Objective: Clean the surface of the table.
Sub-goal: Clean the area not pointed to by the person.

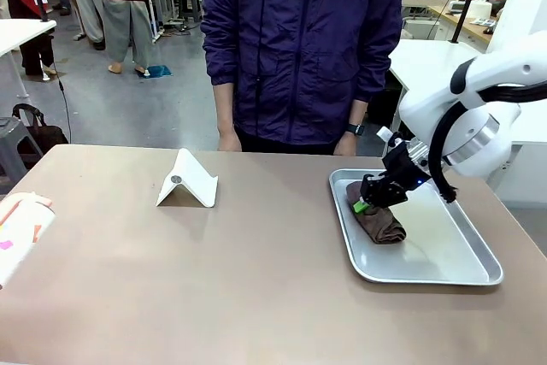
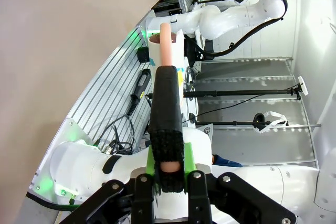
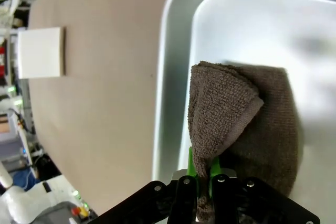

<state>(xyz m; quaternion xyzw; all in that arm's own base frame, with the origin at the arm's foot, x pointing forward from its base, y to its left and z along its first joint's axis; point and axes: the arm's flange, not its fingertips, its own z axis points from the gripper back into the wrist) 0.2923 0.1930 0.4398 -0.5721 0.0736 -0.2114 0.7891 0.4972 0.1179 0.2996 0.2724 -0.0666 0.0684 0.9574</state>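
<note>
So the big thing here is the table (image 1: 256, 279), a wide taupe top with a smooth matte finish that runs right across in front of the robot, with the person (image 1: 299, 49) in a dark blue jacket standing at the far edge. My guess is it's heavy and rigid and won't budge under a wipe, and that finish should let a cloth slide easily. Nothing to grab on it, you just press down flat and drag across.

Over on the robot's right side sits a metal tray (image 1: 457, 245), shallow with a raised rim. Inside it at the far-left end is a brown terry towel (image 1: 380, 221), crumpled and folded over itself. Looks soft, light and floppy, so it'll bunch up unless it gets spread out.

Near the table's far edge, left of centre, there's a small white folded stand (image 1: 188, 181), standing like a tent and well apart from the tray. Probably light enough to get knocked by a sweep.

The right gripper (image 1: 363, 204) is down in the tray with its jaws pinched together on a raised fold of the towel, which seems a sensible spot to take it.

The left gripper (image 2: 169, 169) is clamped on a long black brush-like tool (image 2: 165, 114) with a peach core, held out off the table's edge
</note>
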